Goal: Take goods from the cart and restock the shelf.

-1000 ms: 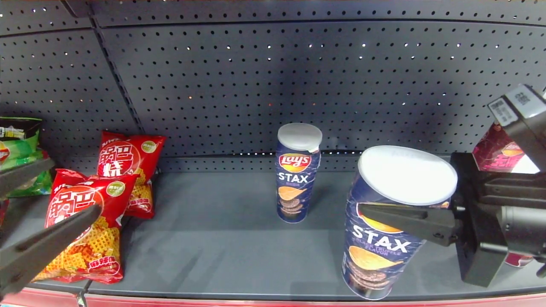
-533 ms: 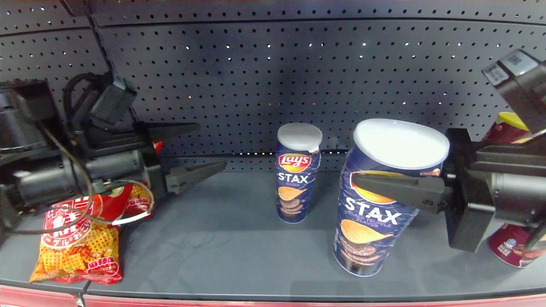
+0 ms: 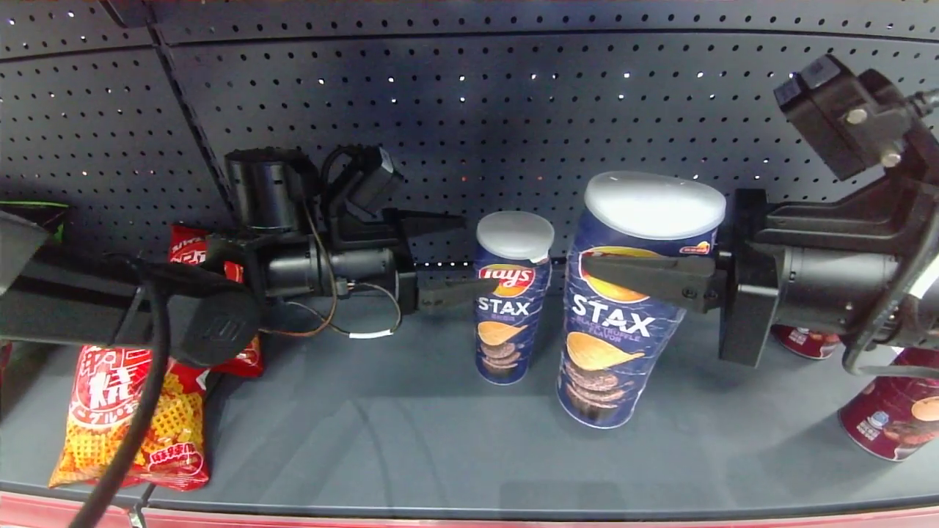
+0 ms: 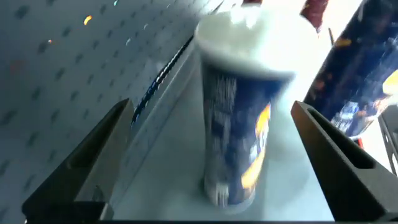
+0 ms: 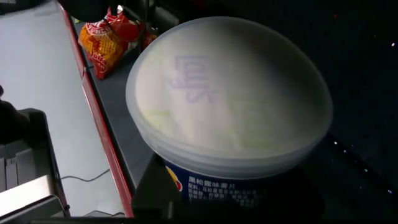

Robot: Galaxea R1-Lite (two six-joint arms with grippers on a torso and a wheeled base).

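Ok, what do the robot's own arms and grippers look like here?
Both arms are matte black: round wrist sections, blocky gripper bodies and long, flat, tapering fingers. The left gripper has thin wires looping under it with a white band, and a thick black cable hangs from that arm. The right gripper carries a boxy camera mount with silver screws.

The left arm is lying level, stretched in from the left, its pincer (image 3: 473, 253) gaping wide with one finger on each side of the small chip can (image 3: 510, 323). The right arm is lying level from the right, its pincer (image 3: 609, 242) clamping the large chip can (image 3: 623, 345) just under the lid.
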